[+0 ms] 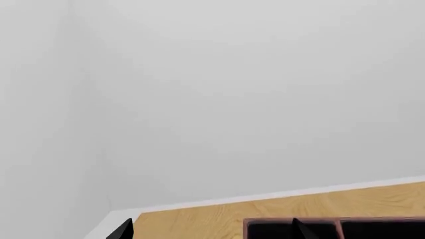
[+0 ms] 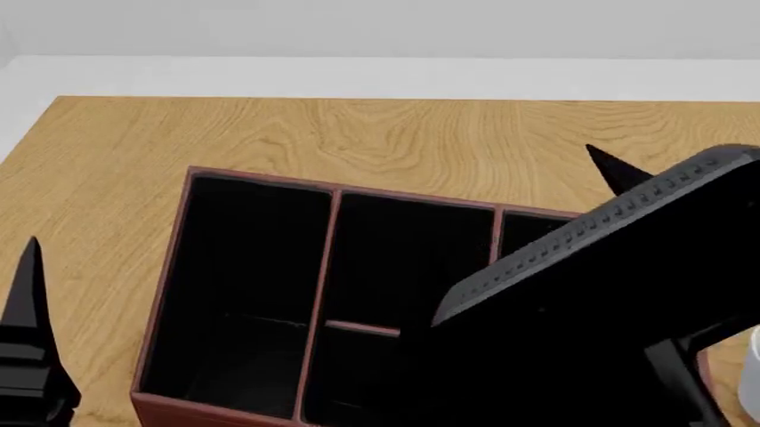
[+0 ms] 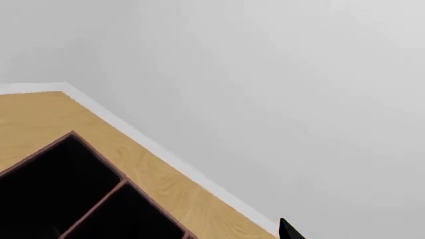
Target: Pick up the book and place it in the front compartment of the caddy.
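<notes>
The caddy (image 2: 178,267), red-brown with a black inside, stands on the wooden table below me. Its front compartment (image 2: 398,258) is the longer far part of the middle column, beyond a short cross divider. My black right gripper hangs tilted over the caddy's right side, close to the camera. It hides the right section and part of the middle column. My right gripper (image 2: 624,182) is open and empty. My left gripper (image 1: 212,230) is open and empty, beside the caddy's left wall.
A white mug (image 2: 750,378) shows at the right edge, next to the caddy. The table's far edge (image 2: 380,96) meets a white wall. Bare wood (image 2: 356,133) lies behind and left of the caddy. The wrist views catch only the caddy's rim (image 3: 106,162) and the table edge.
</notes>
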